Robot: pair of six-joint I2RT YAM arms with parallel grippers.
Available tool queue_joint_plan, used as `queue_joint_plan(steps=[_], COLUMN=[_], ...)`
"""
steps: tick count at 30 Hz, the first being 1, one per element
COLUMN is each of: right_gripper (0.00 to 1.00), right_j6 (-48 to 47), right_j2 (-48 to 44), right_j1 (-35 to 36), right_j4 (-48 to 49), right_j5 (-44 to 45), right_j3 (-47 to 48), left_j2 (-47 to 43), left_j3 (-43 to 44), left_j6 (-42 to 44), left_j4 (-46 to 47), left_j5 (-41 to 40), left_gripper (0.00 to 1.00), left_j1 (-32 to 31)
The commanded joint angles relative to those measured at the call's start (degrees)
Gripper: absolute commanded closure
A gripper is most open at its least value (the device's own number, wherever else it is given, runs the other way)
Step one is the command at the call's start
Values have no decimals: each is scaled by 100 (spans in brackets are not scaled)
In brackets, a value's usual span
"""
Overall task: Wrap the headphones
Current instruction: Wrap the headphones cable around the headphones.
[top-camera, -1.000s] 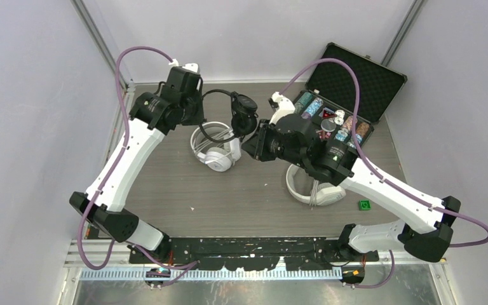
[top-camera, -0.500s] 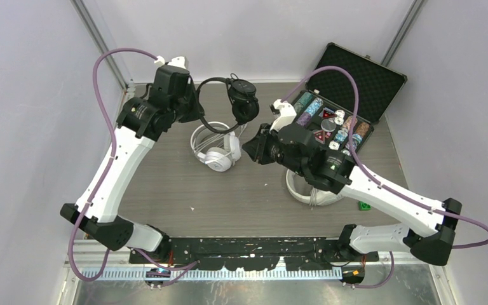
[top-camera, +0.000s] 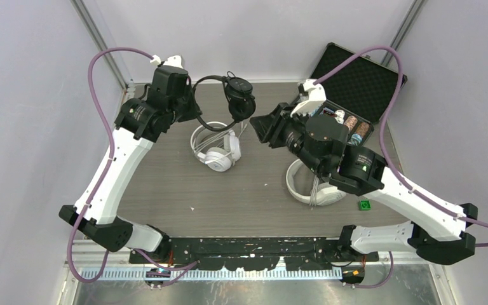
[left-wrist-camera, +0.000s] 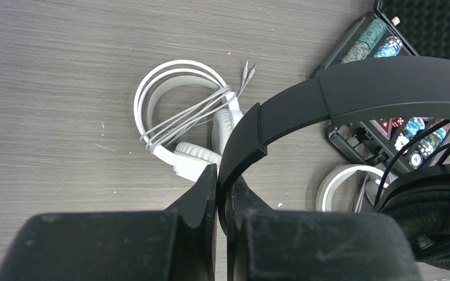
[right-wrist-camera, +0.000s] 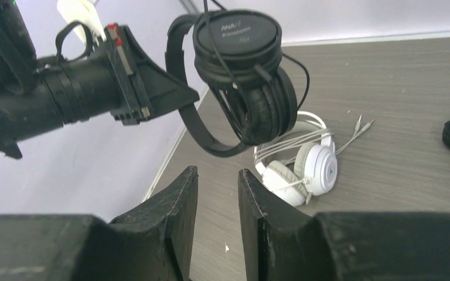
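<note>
Pinching the band of the black headset in the left hand, above the far edge of the desk; holding the right hand part-spread, empty, near it.

I'm looking at a grey wood-grain surface. A white headset lies flat on it, left of centre and towards the far edge. Its thin cable is bundled in loops across the headband, and the two plugs rest on the bare surface just beside the cups. A second white headset lies to the right, well apart from the first and partly hidden from me. In the far right corner sits an open black case, lid raised, with stacks of poker chips in its tray. A small green block rests near the right front edge. A tiny white speck lies towards the front left.
</note>
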Motion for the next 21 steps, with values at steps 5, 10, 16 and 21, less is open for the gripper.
queue_joint_plan(steps=[5,10,16,21], right_gripper=[63,66,66,69], right_j6=[-146,-135,-17,-26], right_j2=[495,814,1001,1135], right_j1=[41,41,38,40], right_j4=[161,167,-83,-239], right_j5=[734,824,1278,1493], right_j3=[577,858,946,1083], left_j2=[-189,-178,-196,-221], left_j3=[205,212,201,176], left_j6=[60,77,39,-75], left_j4=[465,499,530,611], left_j5=[-123,-65,70,229], left_gripper=[100,100,100,100], left_j1=[23,23,23,23])
